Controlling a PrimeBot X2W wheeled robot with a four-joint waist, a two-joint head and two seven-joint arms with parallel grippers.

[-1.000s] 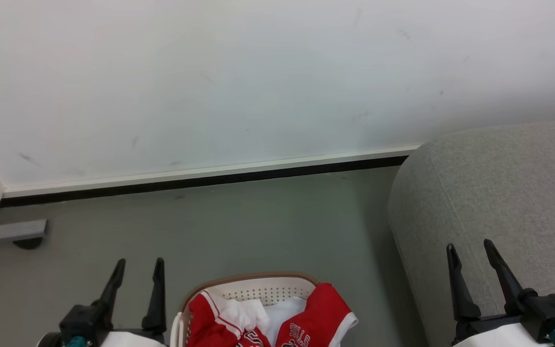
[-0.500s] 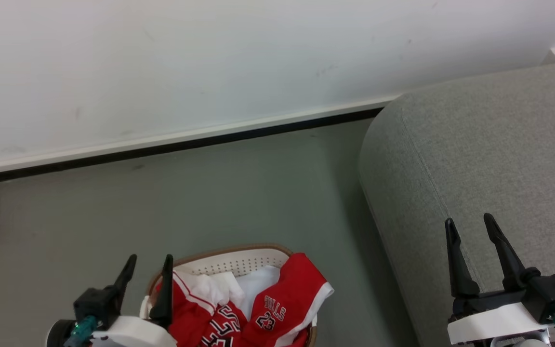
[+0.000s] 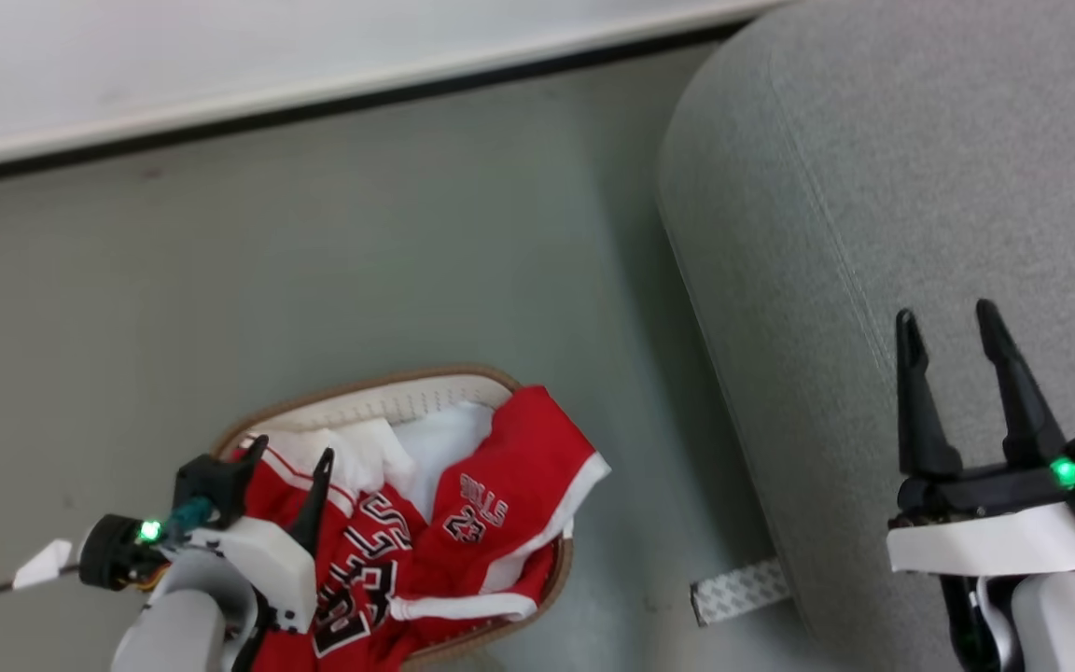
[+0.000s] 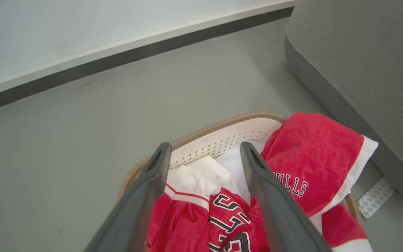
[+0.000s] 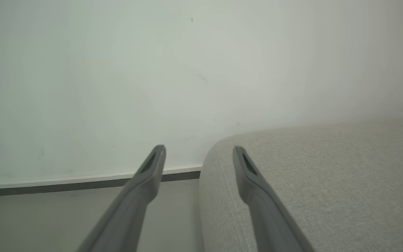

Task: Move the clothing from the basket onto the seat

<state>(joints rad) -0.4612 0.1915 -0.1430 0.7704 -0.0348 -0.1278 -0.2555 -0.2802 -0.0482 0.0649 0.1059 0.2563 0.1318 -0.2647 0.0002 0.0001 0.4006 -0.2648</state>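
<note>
The cream basket (image 3: pixel 388 399) with a brown rim stands on the floor at the lower left, left of the seat (image 3: pixel 873 187). In it lies the clothing (image 3: pixel 491 504): red "BULLS 23" pieces and a white garment (image 4: pixel 201 175). Part of the red clothing (image 4: pixel 320 147) hangs over the basket (image 4: pixel 229 134) rim on the seat side. My left gripper (image 3: pixel 290 455) hovers open over the basket's left part, its fingers (image 4: pixel 264 182) above the clothing with nothing between them. My right gripper (image 3: pixel 946 317) hangs open above the seat (image 5: pixel 327 175), holding nothing.
A white wall with a dark baseboard (image 3: pixel 314 107) runs along the far side of the grey floor (image 3: pixel 360 252). A patterned white strip (image 3: pixel 738 590) lies on the floor at the seat's base, right of the basket.
The head camera has tilted down, so the whole scene has shifted up the view. My left gripper now reaches over the basket and clothing. Both grippers stay open.
</note>
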